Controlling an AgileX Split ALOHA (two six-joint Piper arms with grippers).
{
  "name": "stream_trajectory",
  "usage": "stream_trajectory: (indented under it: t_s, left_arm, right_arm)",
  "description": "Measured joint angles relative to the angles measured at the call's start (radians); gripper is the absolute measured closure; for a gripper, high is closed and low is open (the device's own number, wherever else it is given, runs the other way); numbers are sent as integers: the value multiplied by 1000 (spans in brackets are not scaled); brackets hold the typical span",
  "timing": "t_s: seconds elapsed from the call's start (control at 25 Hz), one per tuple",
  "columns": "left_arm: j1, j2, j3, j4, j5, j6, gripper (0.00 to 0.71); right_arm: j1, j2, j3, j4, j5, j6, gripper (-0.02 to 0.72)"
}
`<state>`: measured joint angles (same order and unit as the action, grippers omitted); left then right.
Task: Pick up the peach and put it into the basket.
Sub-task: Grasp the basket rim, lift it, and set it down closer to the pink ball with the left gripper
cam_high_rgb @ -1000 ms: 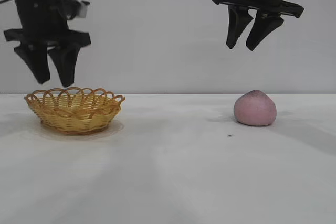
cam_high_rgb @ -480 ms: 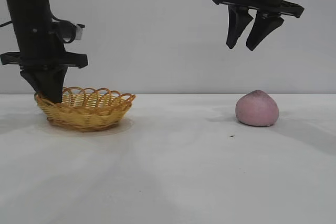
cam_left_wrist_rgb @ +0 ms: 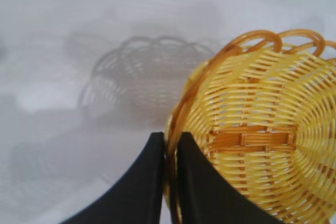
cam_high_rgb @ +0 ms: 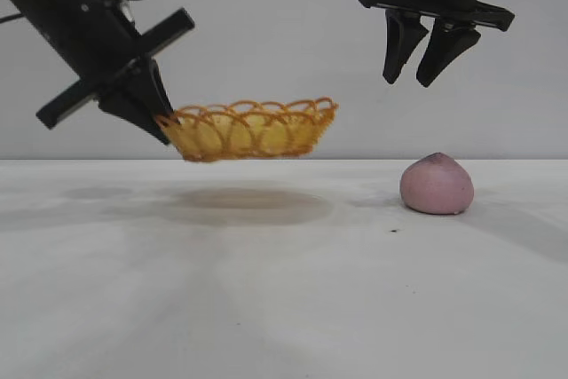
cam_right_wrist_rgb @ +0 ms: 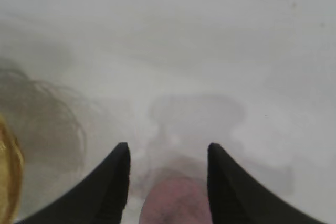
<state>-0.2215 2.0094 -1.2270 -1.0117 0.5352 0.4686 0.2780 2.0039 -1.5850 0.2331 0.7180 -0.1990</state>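
One peach (cam_high_rgb: 436, 184): dusty pink, matte, rounded, rising to a small darker point at its top. It rests on the white bench (cam_high_rgb: 284, 290) toward the right side, near the far edge where the bench meets the pale wall. In the right wrist view the peach (cam_right_wrist_rgb: 176, 200) shows between the two dark fingers.

One basket (cam_high_rgb: 251, 130): shallow, oval, woven of yellow-orange wicker, its rim a row of open loops. It hangs clear of the bench, left of centre, roughly level, with a soft shadow on the bench beneath it. In the left wrist view the basket (cam_left_wrist_rgb: 262, 129) shows a spiral weave around an oblong base panel.

Two pincers. The left pincer (cam_high_rgb: 158, 118), tilted on its slanted arm, is clamped on the basket's left rim; the left wrist view shows its fingers (cam_left_wrist_rgb: 139, 182) pressed close with the rim loop between them. The right pincer (cam_high_rgb: 419, 67) hangs high above the bench, over and slightly left of the peach, fingers parted moderately and empty, well apart from the fruit.
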Motion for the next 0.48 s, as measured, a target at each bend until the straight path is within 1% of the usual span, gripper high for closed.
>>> stream_trajectory:
  t_s: [0.12,0.24,0.36,0.48]
  left_arm:
    - [-58,-16,109,-65,-81,33,710]
    - [-98,-31,182,-114,-130,83,710]
    - [-123,-40,206,-141,-155,105,710]
    - [-136,-44,210,-164,-158,110,710]
  right_arm:
    - [0,0,0,0,2,0,415]
    - [0,0,0,0,2,0,415]
    - [0,0,0,0,4,0,415]
    - [0,0,0,0,8,0,415]
